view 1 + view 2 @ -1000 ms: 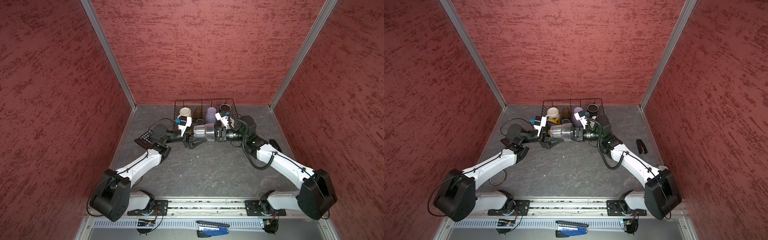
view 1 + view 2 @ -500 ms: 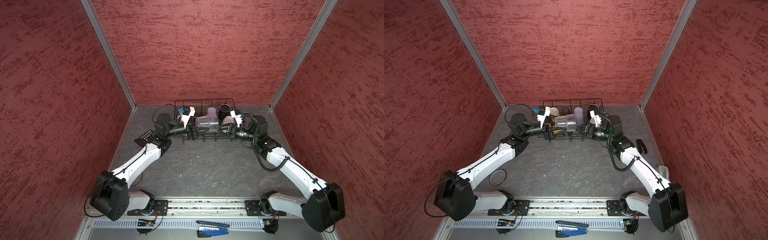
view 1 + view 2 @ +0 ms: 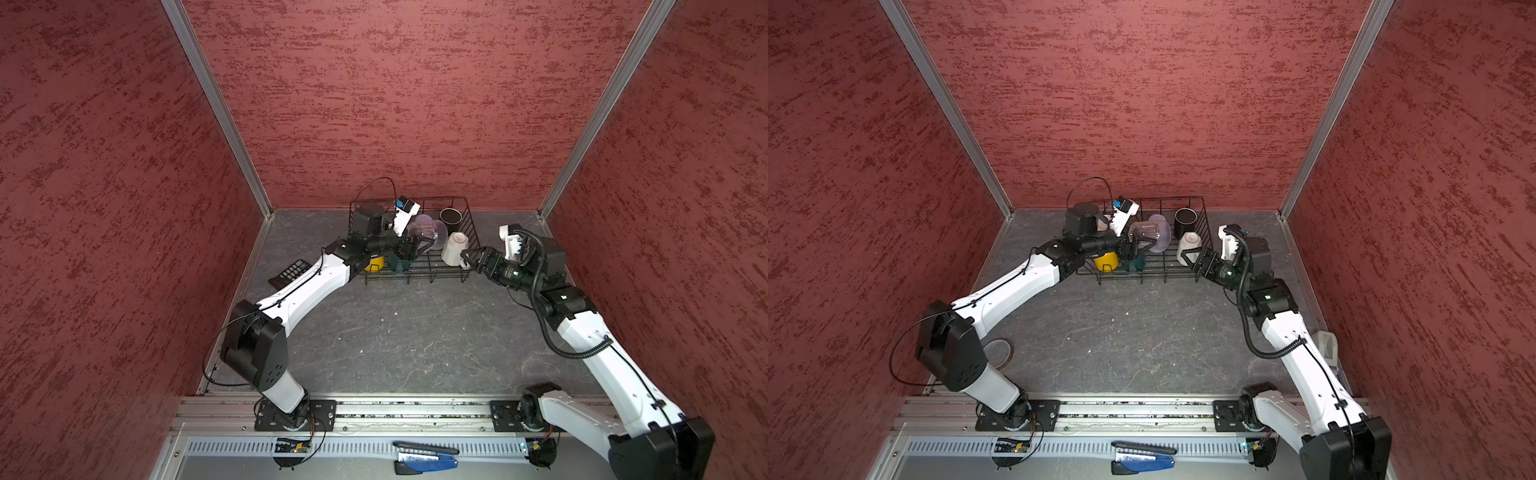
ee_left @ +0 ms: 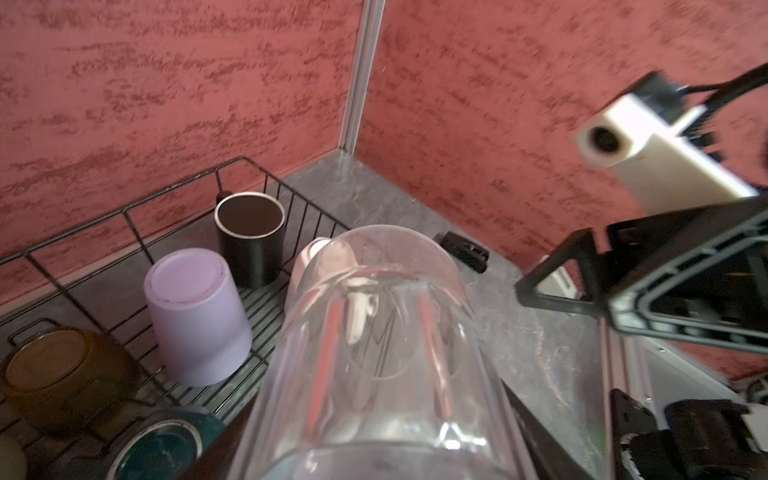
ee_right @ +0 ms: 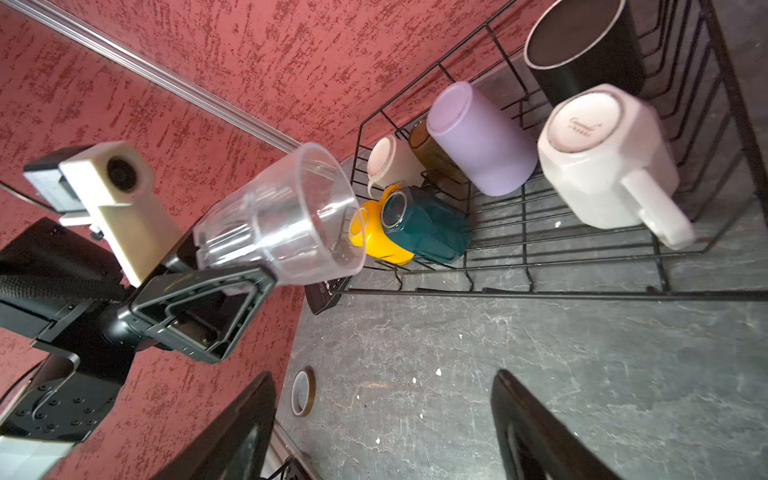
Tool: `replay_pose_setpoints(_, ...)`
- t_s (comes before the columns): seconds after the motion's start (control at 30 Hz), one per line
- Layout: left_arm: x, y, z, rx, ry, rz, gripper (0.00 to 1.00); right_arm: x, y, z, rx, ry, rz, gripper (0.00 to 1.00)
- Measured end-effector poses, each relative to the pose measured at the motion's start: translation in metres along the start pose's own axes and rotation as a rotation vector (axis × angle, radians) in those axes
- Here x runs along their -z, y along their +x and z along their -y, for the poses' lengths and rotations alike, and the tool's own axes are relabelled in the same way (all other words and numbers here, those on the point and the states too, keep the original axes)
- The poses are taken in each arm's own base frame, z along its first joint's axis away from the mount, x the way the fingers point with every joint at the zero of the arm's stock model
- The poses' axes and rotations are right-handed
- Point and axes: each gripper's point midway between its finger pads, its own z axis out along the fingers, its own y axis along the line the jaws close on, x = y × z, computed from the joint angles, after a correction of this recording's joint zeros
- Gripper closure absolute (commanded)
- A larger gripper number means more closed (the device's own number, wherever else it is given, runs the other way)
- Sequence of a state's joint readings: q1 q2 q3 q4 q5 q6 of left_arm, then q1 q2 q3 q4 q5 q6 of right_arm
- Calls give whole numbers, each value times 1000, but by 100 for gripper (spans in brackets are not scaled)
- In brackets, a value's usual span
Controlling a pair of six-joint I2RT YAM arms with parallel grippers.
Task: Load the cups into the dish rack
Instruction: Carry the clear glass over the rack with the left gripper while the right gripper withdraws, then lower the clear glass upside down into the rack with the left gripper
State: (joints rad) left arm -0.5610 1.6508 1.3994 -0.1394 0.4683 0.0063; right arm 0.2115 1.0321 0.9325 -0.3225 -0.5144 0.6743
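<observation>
While the tilted clear tumbler (image 5: 282, 220) is clamped by the left pincer (image 3: 417, 246), the right pincer (image 3: 467, 258) spread empty, the teal mug (image 5: 428, 228) can be struck.

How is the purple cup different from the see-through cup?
The purple cup is solid-coloured; the see-through cup is clear. The purple cup sits upside down in the dish rack; the see-through cup is tilted in the air, held by the left gripper. Both are tumblers without handles.
</observation>
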Motion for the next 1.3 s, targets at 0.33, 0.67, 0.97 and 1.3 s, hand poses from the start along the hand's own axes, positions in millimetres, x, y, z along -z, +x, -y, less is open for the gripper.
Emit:
replay_pose_setpoints(0.33,-74,53,-49,-27,-238,-259,100,6,4,12,27,49,-3,12)
replay_pose_setpoints(0.67,-111,97,-79,-68,-364,-454,100,13,10,15,40,54,-1,9)
replay_pose_setpoints(0.97,-122,112,-87,-60,-379,-557,75,12,15,22,30,66,-14,7)
replay_pose_setpoints(1.3,-119,132,-84,-26,-346,-648,38,13,14,23,26,65,-14,5)
